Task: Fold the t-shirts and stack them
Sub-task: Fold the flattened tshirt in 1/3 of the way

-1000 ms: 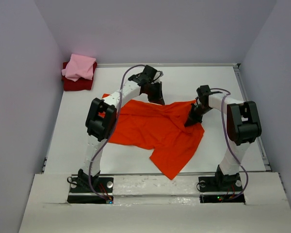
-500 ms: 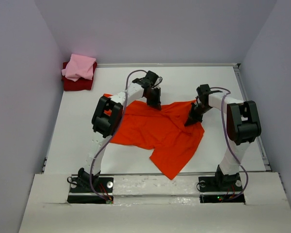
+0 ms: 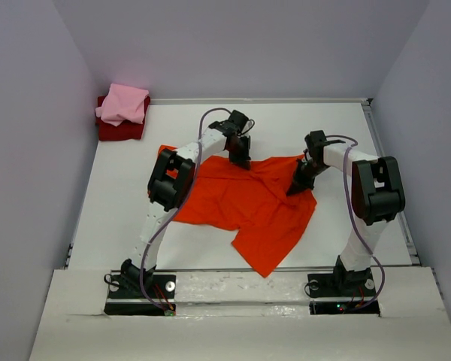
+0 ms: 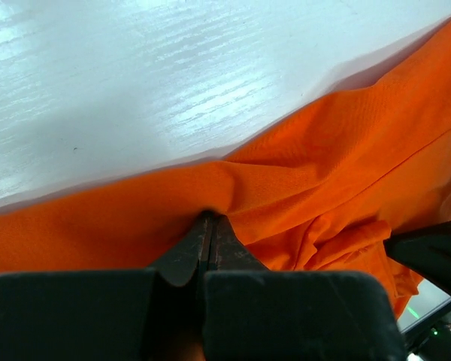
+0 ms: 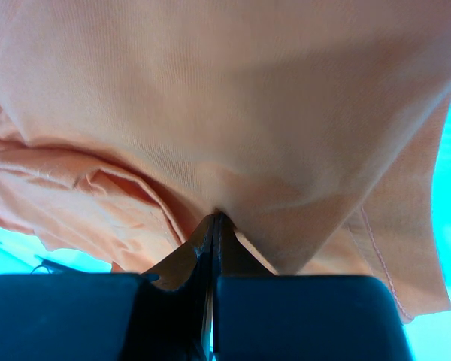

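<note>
Orange-red cloth is lying spread and rumpled across the middle of the white tabletop [image 3: 210,120]. This orange-red t-shirt [image 3: 240,207] is sprawling unfolded, with one flap reaching toward the near edge between the two arm bases. The left pincer [image 3: 241,159] is pinching the shirt's far edge, and the left wrist view is showing its jaws shut tight on a small ridge of fabric. The right pincer [image 3: 295,188] is gripping the shirt's right side, its jaws likewise closed on a gathered tuck, with cloth lying below its camera. In the far left corner, well apart from both arms, the light pink t-shirt [image 3: 124,104] is sitting folded on top of the dark red t-shirt [image 3: 120,131].

The orange-red shirt is looking thin, light and limp, so it is likely to sag, bunch and crease wherever it is not being supported. It is not fragile, but a smooth knit like this may be slipping out of a narrow pinch if tugged hard. Hems, seams and corners are probably the best places to take hold, since doubled fabric is giving the jaws more to bite. Two holds set well apart along one edge should be pulling the cloth flat for a clean fold.
</note>
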You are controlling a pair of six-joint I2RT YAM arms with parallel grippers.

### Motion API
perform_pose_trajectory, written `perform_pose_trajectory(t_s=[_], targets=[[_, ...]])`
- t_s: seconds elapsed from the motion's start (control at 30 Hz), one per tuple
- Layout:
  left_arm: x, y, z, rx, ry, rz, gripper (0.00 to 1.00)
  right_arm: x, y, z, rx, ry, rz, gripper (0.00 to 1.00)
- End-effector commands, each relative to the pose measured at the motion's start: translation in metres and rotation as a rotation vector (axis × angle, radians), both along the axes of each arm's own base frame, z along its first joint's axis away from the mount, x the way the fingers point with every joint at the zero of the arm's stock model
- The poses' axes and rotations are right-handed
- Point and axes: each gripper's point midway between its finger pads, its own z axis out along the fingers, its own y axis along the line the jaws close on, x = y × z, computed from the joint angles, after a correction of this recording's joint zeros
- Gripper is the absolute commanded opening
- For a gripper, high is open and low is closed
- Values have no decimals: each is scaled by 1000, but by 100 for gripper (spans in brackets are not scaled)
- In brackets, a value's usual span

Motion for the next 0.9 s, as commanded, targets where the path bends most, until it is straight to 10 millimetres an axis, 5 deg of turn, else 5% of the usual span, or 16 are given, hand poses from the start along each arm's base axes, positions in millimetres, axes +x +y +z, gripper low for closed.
perform_pose_trajectory(t_s=[0.0, 0.13, 0.27, 0.3, 0.4, 0.57, 0.87], targets=[[21, 18, -23, 60, -23, 59, 2, -3, 2, 18, 1, -41, 17, 0], [26, 14, -20, 41, -27, 53, 2, -8, 7, 20, 39, -41, 15, 0], [24, 16, -16, 41, -33, 50, 2, 13, 24, 43, 141, -107, 47, 41], [23, 18, -16, 48, -32, 50, 2, 19, 28, 49, 160, -129, 53, 59], [19, 21, -14, 55, -36, 44, 2, 44, 31, 63, 190, -193, 67, 73], [12, 24, -11, 50, -32, 43, 2, 80, 32, 72, 252, -239, 51, 75], [8, 26, -1, 49, -34, 33, 2, 104, 37, 46, 273, -242, 80, 74]])
